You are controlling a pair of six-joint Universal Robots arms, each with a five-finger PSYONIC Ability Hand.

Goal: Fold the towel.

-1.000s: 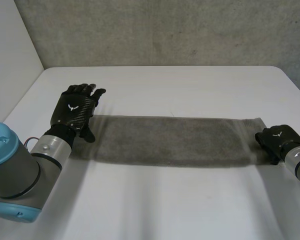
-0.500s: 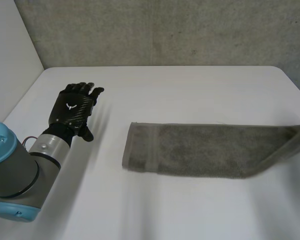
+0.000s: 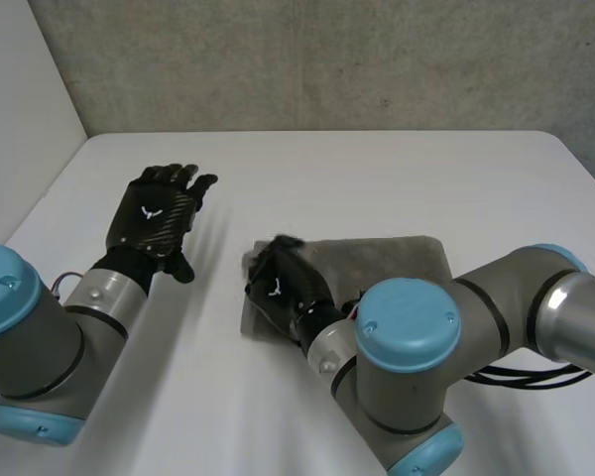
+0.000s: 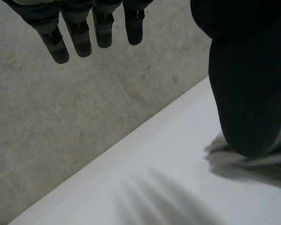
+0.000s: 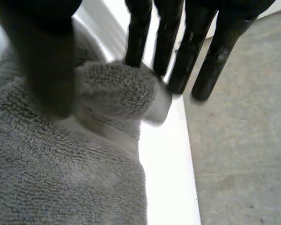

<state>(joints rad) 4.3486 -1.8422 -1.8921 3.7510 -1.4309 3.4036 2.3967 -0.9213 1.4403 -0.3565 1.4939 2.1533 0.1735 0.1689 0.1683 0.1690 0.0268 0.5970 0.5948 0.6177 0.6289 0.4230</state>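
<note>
The grey towel (image 3: 387, 263) lies doubled over on the white table (image 3: 377, 178), its upper layer resting on the lower. My right hand (image 3: 283, 288) hovers just above the towel's left end, its arm crossing in front of the towel. In the right wrist view the fingers (image 5: 192, 51) are straight and spread from the thumb, and a bunched towel (image 5: 61, 178) edge lies loose between them. My left hand (image 3: 157, 213) hovers left of the towel, apart from it, fingers (image 4: 84, 37) straight. A towel (image 4: 225, 157) corner peeks out beside its thumb.
A concrete wall (image 3: 327, 59) runs behind the table's far edge and a pale wall (image 3: 20, 109) stands at the left. My right arm's big elbow joint (image 3: 407, 347) hangs over the table's front, just before the towel.
My right hand swept from the table's right side to the left, carrying the towel's right end over onto its left end, and its fingers have spread. The left hand barely moved.
</note>
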